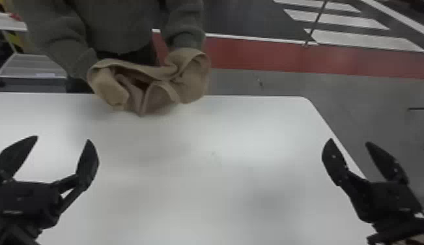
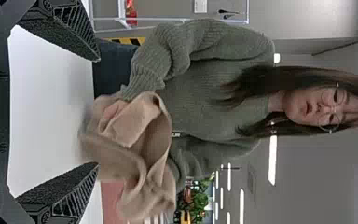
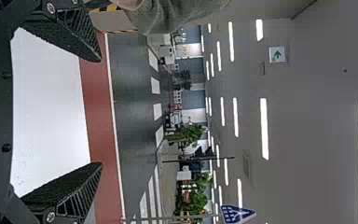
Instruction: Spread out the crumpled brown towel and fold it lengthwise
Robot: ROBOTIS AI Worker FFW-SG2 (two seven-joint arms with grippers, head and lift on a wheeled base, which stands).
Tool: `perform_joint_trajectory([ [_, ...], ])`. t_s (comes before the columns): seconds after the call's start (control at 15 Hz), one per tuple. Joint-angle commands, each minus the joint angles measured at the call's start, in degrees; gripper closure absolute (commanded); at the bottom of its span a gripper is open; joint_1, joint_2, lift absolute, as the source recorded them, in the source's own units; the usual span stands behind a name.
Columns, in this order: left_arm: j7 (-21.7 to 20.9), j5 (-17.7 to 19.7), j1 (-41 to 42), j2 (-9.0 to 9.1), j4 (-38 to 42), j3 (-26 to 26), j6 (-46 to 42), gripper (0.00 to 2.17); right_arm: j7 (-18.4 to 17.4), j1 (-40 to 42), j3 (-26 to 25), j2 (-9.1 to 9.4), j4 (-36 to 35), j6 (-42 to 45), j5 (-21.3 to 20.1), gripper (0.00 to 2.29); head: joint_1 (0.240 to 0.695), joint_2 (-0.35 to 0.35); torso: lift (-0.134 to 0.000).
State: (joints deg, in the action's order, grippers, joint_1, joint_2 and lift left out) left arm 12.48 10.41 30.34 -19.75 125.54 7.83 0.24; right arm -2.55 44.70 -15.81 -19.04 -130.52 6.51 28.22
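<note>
Left claw (image 1: 63, 138) and right claw (image 1: 349, 140) gape empty while a person (image 1: 113, 29) holds the towel (image 1: 194, 78) crumpled over the desk's (image 1: 220, 182) far edge, so spreading likely must wait for its release.

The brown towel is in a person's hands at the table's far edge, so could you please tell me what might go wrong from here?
If either the left end effector or the right end effector reached out now, it might bump the person's hand. The brown towel, if released there, could slip off the table's far edge. Its bunched folds might also make an open end effector pinch several layers.
</note>
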Motion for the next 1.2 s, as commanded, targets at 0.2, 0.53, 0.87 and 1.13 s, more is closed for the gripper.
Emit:
perform_joint_trajectory([
  [0.2,0.0,0.0,0.2,0.15,0.1,0.0,-0.1,0.09,0.0,-0.3,0.3,-0.04,0.1,-1.4,0.0,0.13,0.695,-0.197,-0.128],
  [0.53,0.0,0.0,0.2,0.24,0.1,0.0,-0.1,0.09,0.0,-0.4,0.3,-0.04,0.1,-1.9,0.0,0.13,0.695,-0.196,-0.128],
  [0.87,0.0,0.0,0.1,0.15,0.0,0.0,-0.1,0.09,0.1,-0.5,0.3,0.23,0.1,-2.4,-0.1,0.13,0.695,-0.195,-0.128],
  [1.13,0.0,0.0,0.0,0.15,-0.2,0.0,-0.1,0.09,0.3,-0.4,0.4,0.23,0.1,-2.4,-0.1,0.13,0.695,-0.194,-0.128],
])
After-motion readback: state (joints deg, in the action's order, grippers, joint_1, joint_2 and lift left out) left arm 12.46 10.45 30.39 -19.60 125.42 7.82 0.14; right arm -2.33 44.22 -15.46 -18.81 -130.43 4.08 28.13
